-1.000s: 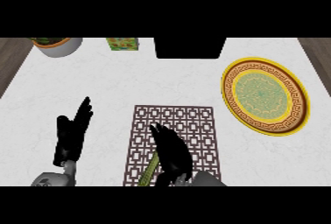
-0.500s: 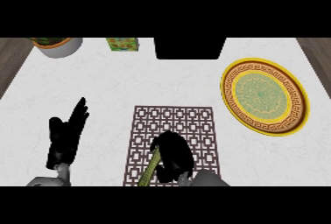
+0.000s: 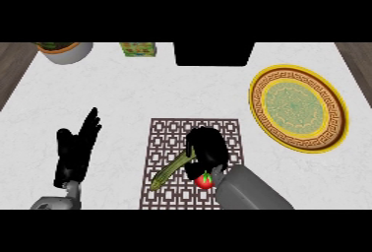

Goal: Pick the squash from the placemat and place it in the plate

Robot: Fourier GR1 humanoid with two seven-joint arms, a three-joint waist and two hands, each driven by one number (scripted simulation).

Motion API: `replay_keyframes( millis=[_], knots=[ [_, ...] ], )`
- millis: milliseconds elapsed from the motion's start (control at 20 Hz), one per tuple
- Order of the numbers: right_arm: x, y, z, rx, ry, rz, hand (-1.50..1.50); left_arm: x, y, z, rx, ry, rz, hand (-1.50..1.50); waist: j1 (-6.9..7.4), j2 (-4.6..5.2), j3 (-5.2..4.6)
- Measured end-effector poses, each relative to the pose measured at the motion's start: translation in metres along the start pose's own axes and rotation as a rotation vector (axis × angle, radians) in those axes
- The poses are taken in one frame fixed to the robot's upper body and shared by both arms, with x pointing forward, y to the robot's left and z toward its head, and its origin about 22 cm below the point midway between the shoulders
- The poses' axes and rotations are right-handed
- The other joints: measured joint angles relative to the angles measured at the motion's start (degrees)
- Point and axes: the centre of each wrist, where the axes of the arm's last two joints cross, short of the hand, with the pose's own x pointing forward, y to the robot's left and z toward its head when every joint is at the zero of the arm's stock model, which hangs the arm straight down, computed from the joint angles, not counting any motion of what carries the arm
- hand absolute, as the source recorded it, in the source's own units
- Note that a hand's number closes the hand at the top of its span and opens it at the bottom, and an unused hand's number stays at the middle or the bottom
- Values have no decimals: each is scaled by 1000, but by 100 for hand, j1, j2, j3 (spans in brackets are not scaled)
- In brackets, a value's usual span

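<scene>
- White marble counter (image 3: 109, 88), patterned placemat (image 3: 170, 133) at centre, yellow plate (image 3: 323, 140) to the right.
- Green squash (image 3: 169, 171) lying slantwise on the placemat, well apart from the plate.
- Right hand (image 3: 207, 150) over its upper end, fingers curled round it.
- Left hand (image 3: 76, 147) resting at left, fingers straight and together.

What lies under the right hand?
The right hand curls round one end of the green squash, above the patterned placemat. The squash's gripped end and the mat beneath the hand are hidden.
</scene>
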Motion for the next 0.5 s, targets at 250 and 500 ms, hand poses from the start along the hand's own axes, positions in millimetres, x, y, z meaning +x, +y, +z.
replay_keyframes(
  millis=[250, 500],
  knots=[
    [-45, -52, -40, -141, 88, 5, 150, -4, -3, 0, -6, -3, -2, 0, 33, 21, 1],
    [-54, -90, -48, -323, 99, 36, 150, -8, 0, 1, 2, 1, -1, 0, -7, 2, -2]
  ],
)
